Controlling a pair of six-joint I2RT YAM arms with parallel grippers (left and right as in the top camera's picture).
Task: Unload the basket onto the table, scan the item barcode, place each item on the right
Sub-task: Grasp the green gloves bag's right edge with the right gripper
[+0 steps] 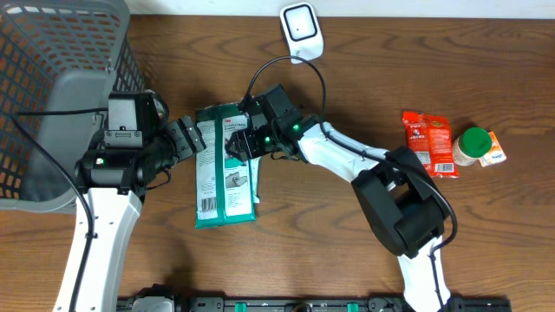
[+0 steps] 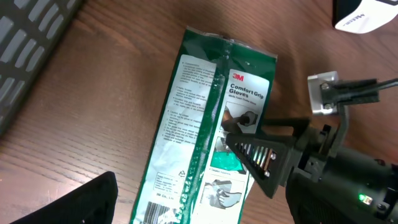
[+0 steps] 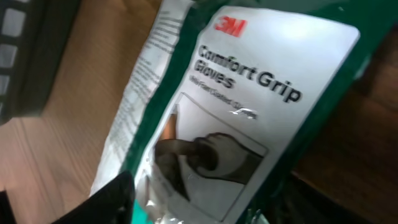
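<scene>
A green and white glove package [image 1: 225,169] lies flat on the wooden table, its barcode [image 2: 163,214] at the near end. My right gripper [image 1: 238,147] is low over the package's middle. Its fingers [image 3: 102,202] stand apart with the printed face of the package [image 3: 236,112] between them. My left gripper [image 1: 195,139] is open beside the package's left edge and touches nothing; both of its fingers [image 2: 81,202] show at the bottom of the left wrist view. The white scanner [image 1: 302,30] stands at the table's back edge, seen also as the scanner [image 2: 367,15] in the left wrist view.
A grey mesh basket [image 1: 52,87] fills the back left corner behind my left arm. At the right lie a red packet [image 1: 429,143], a green-lidded bottle [image 1: 473,146] and a small orange pack [image 1: 494,149].
</scene>
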